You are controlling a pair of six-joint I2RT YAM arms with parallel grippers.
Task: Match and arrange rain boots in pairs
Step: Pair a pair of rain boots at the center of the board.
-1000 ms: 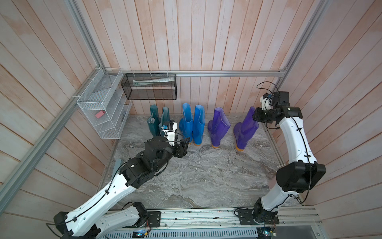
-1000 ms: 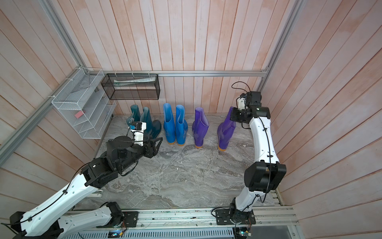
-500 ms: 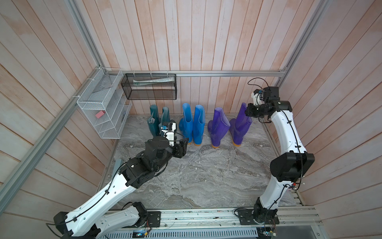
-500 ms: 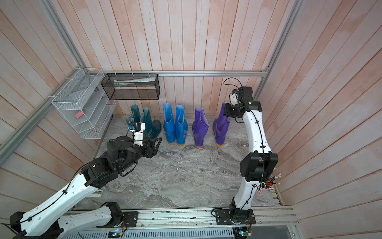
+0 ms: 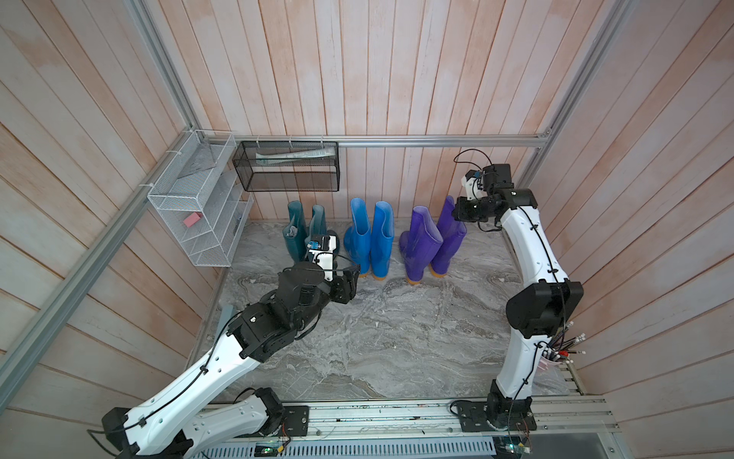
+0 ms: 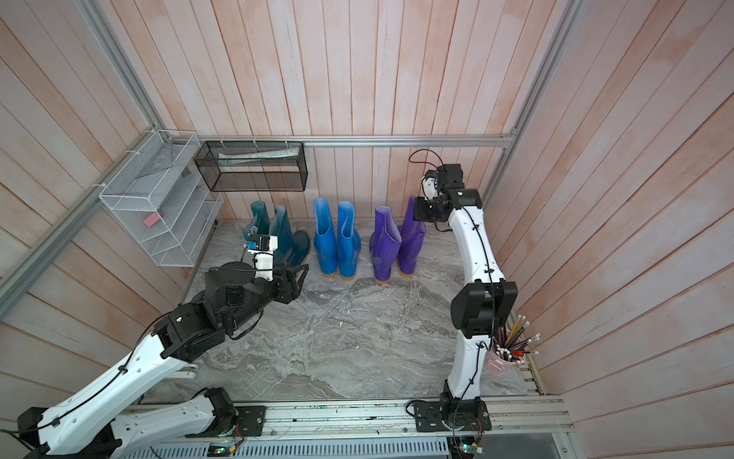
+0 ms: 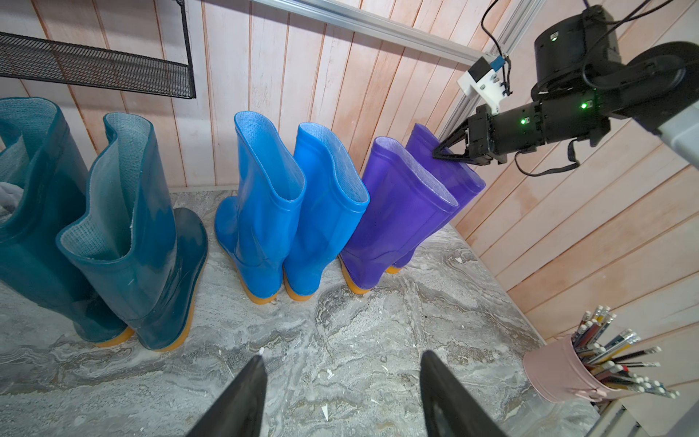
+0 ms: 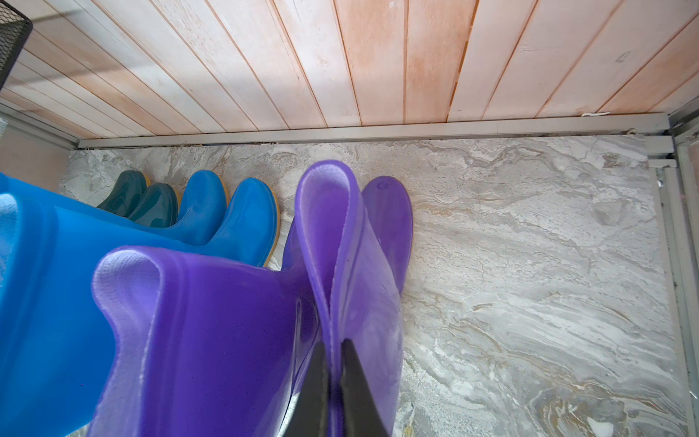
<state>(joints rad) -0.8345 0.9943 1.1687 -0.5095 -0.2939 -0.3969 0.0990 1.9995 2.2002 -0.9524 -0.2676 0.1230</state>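
The marble tabletop (image 5: 397, 337) is carrying everything. A white wire rack (image 5: 186, 190) is hanging on the side wall and a black mesh basket (image 5: 286, 177) on the back wall, above the teal boots (image 5: 296, 234). The blue boots (image 5: 383, 238) are standing next in the row. My right jaws are pinching the flattened rim of the outer purple boot (image 5: 451, 238), just beside the inner purple boot (image 5: 421, 238). My left jaws are hanging wide, holding nothing, partly hiding the teal boots. A pink cup of pencils (image 7: 556, 372) is sitting near my right arm.
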